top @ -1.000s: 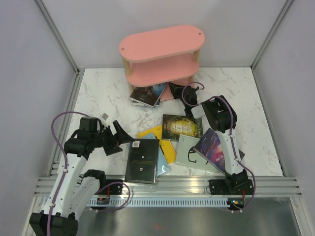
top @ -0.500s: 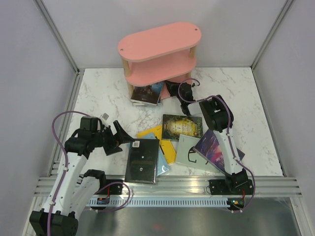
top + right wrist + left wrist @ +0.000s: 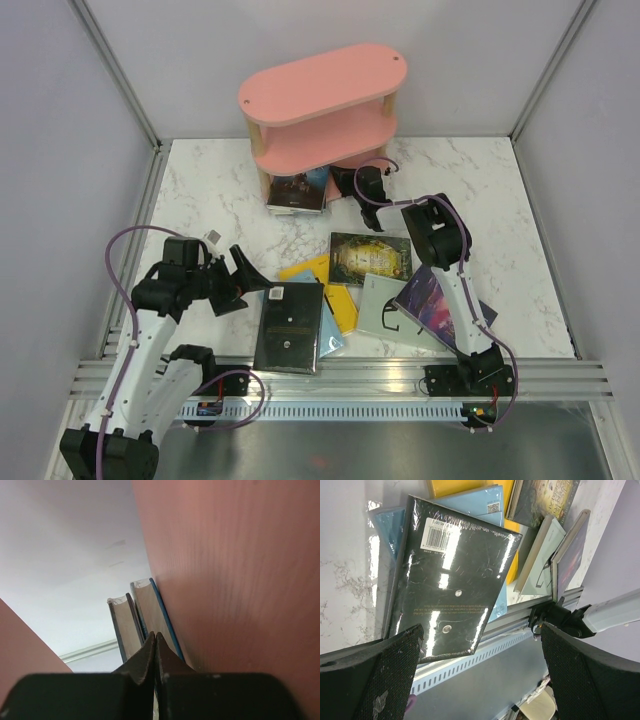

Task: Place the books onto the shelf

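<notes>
The pink shelf (image 3: pixel 320 110) stands at the back of the table. Two books (image 3: pixel 297 188), one dark and one blue, sit in its lowest tier, partly sticking out at the front left. My right gripper (image 3: pixel 347 182) is shut and empty, its tip (image 3: pixel 155 636) pressed against the page edges of those books (image 3: pixel 142 615) beside a pink board (image 3: pixel 235 570). Several books lie on the table: black (image 3: pixel 290 325), yellow (image 3: pixel 330 290), dark green-gold (image 3: pixel 370 257), pale grey-green (image 3: pixel 385 305), purple (image 3: pixel 435 300). My left gripper (image 3: pixel 245 280) hangs open left of the black book (image 3: pixel 455 580).
A metal rail (image 3: pixel 340 375) runs along the near table edge, just below the black book. Grey walls enclose the marble table (image 3: pixel 210 200) on three sides. The right arm's base (image 3: pixel 470 375) stands beside the purple book.
My right gripper has moved slightly to the left. The shelf has shifted slightly to the left. The left arm has not moved.
</notes>
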{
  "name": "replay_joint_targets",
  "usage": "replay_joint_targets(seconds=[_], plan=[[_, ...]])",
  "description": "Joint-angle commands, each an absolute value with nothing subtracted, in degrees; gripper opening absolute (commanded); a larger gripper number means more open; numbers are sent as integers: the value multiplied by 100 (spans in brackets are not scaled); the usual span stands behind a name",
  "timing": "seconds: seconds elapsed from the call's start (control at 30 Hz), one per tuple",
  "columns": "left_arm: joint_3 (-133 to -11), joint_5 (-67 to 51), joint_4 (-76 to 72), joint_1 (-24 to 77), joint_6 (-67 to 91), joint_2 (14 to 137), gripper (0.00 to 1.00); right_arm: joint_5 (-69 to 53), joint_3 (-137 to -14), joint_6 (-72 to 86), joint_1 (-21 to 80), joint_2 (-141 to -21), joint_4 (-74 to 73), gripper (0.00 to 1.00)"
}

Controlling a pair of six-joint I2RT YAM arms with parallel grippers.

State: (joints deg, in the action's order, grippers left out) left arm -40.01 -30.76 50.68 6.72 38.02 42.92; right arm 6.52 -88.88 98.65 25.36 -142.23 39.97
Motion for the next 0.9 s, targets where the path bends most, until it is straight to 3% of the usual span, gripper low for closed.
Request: replay_joint_targets(seconds=[0.0,0.27,0.33,0.37,0.53,0.63,0.67,0.7,0.77,0.87], plan=[[-4043,-3050,5062,642,3551,4184,100,9,-9123,9818,2883,-14212,3867,0],[-4289,-2865,5300,642,3393,4262,100,-298,-7684,9256,2103,-13027,3964,2],[-4289,-2813,5317,642,3366,4263,100,-491,-7132,8906,1856,-12484,3938,13],[-4237,-2804,5309,642,3358,4280,100,-701,-6963,8764,1602,-12272,3877,27],[-3789,-2716,5274,607,3235,4386,100,-1107,-6548,6730,1266,-10497,1529,49],[-3482,-2733,5098,598,3225,4359,100,-1239,-6066,6032,1580,-9293,540,63],[-3472,-2829,5011,589,3278,4351,100,-1274,-5882,5934,1721,-9003,353,89],[-3454,-2847,4958,598,3331,4342,100,-1274,-5610,5828,1879,-8495,99,98],[-3279,-2935,4782,589,3541,4359,100,-1143,-5328,5643,2562,-8036,-701,98],[-3068,-3225,4492,598,3743,4543,100,-879,-4459,6062,3633,-7130,-783,98]])
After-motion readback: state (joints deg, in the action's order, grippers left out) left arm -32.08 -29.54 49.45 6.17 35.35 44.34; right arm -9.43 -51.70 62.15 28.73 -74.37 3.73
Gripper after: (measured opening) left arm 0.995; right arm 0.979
